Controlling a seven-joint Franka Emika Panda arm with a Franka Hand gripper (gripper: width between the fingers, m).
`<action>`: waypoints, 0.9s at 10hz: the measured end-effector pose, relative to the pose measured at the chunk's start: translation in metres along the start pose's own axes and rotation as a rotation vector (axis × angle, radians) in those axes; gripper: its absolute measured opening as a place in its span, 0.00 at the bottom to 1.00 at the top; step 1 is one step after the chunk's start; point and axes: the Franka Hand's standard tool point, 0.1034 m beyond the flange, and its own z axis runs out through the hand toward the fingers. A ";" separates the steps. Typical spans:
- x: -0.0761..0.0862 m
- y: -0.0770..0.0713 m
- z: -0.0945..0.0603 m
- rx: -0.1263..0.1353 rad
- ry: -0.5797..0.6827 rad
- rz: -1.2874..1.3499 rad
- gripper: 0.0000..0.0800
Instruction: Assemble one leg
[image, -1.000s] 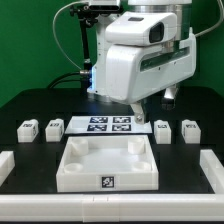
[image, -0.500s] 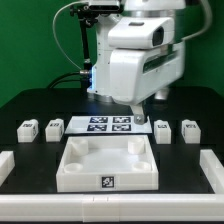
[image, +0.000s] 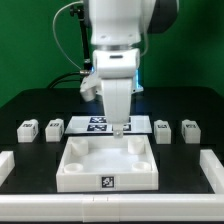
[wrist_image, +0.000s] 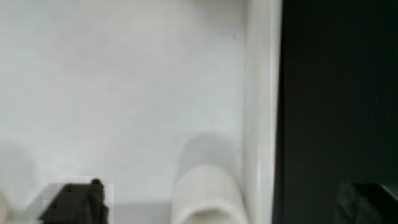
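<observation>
The white robot arm (image: 112, 50) stands upright at the centre of the black bench (image: 40, 105). Its end effector (image: 118, 129) points straight down over the rear edge of the large white square tray-like part (image: 70, 172), just in front of the flat white marker board (image: 98, 124).

In the wrist view the dark fingertips (wrist_image: 75, 201) sit at opposite sides of the picture, so the end effector (wrist_image: 224, 198) is spread wide. White surface lies beneath it, and a rounded white feature shows there that cannot be identified.

The small white plastic block-like legs with black-and-white square tags rest on the bench in a row level with the marker board. One leg (image: 27, 128) and a second leg (image: 54, 127) are at the exterior view's left. A third leg (image: 163, 128) and a fourth leg (image: 189, 129) are at the exterior view's right. All four are apart from the end effector and outside the tray-like part.
</observation>
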 end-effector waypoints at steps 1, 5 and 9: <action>-0.004 -0.003 0.012 0.013 0.006 0.015 0.81; -0.006 -0.011 0.024 0.037 0.010 0.038 0.66; -0.006 -0.011 0.023 0.036 0.010 0.037 0.09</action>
